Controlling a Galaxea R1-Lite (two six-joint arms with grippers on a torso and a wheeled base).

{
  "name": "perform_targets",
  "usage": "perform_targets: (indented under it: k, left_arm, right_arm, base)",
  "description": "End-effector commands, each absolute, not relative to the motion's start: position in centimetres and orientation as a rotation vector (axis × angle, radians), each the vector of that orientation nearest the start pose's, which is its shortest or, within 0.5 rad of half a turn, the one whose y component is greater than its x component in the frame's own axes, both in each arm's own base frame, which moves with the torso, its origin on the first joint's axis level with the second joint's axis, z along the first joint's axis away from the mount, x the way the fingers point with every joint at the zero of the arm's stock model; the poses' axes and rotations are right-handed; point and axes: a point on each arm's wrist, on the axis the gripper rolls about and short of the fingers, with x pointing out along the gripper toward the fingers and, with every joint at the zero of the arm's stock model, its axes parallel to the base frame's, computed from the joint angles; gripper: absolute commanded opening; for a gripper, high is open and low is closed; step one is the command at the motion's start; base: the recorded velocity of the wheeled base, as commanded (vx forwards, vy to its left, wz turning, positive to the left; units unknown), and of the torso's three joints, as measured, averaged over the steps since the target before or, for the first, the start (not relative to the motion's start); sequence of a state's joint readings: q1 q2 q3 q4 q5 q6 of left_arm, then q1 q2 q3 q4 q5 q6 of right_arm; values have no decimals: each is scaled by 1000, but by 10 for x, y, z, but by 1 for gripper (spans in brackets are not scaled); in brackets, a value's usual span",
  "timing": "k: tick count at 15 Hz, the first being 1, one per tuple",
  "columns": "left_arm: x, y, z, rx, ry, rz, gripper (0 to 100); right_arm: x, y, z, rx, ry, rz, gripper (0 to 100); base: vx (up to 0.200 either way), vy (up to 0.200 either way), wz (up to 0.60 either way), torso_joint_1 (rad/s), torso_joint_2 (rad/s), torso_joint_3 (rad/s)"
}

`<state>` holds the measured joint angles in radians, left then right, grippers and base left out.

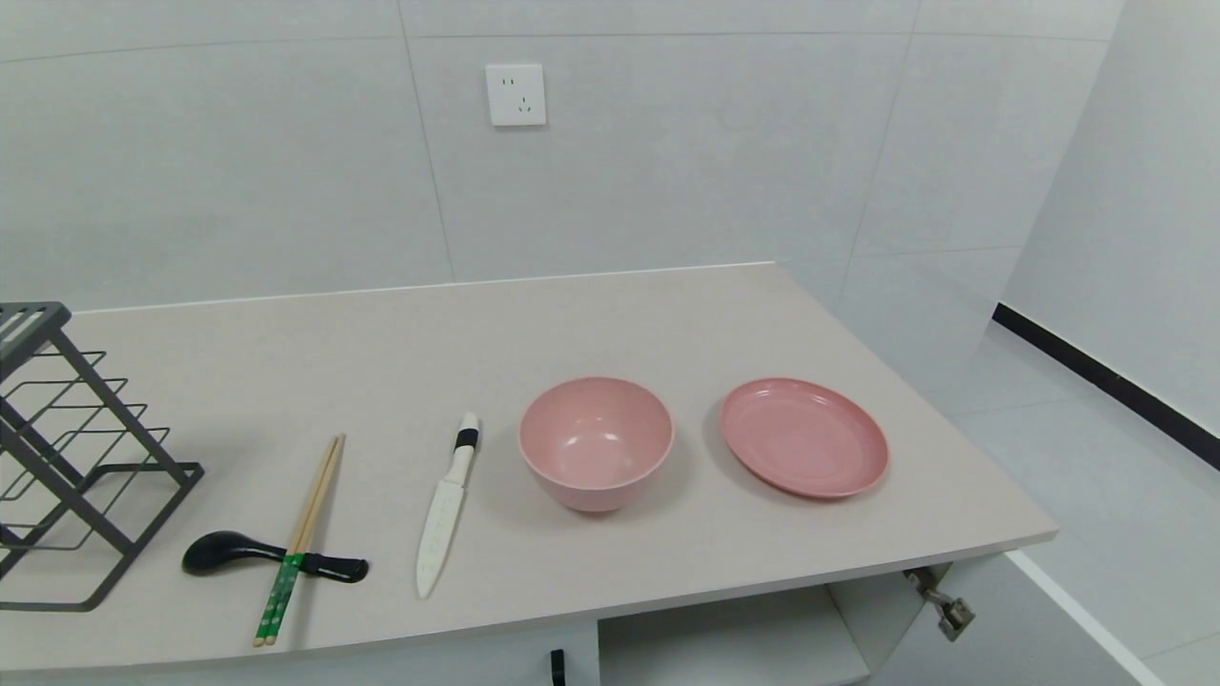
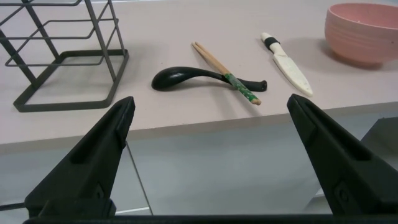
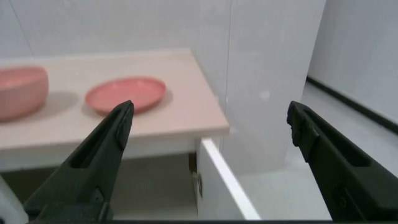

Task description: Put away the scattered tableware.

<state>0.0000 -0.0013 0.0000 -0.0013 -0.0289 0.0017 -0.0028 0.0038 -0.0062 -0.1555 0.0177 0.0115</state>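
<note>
While left gripper (image 2: 209, 107) and right gripper (image 3: 209, 109) gape, the round bowl (image 1: 596, 443) seems smooth plastic.

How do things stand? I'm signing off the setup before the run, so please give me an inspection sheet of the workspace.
Surface: beige countertop, no spills seen.
Job's things: pink bowl upright; pink plate to its right, apart from it; white knife left of the bowl; chopsticks lying across the black spoon; wire rack at the left end.
Clutter: nothing seen.
Grippers: left gripper open, empty, before the counter's front edge; right gripper open, empty, off the counter's right corner.
Cables: nothing seen.
Surroundings: tiled wall with socket; open cabinet below the counter.
</note>
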Motion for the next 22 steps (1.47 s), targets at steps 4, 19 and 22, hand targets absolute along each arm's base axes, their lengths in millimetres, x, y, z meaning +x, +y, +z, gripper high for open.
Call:
perform_targets:
  k: [4,19,22]
  left_arm:
    - [-23,-1,76,0,-2,-29,100]
    - [-23,-1,76,0,-2,-28,100]
    - [-23,-1,76,0,-2,-26,100]
  right_arm:
    - [-27,2,141,11,-221,103,100]
    - [94,21,162,31,272,477,100]
    - [105,23,149,35,319,478,100]
  base:
    - [0,0,0,0,0,0]
    - [0,0,0,0,0,0]
    - [0,0,0,0,0,0]
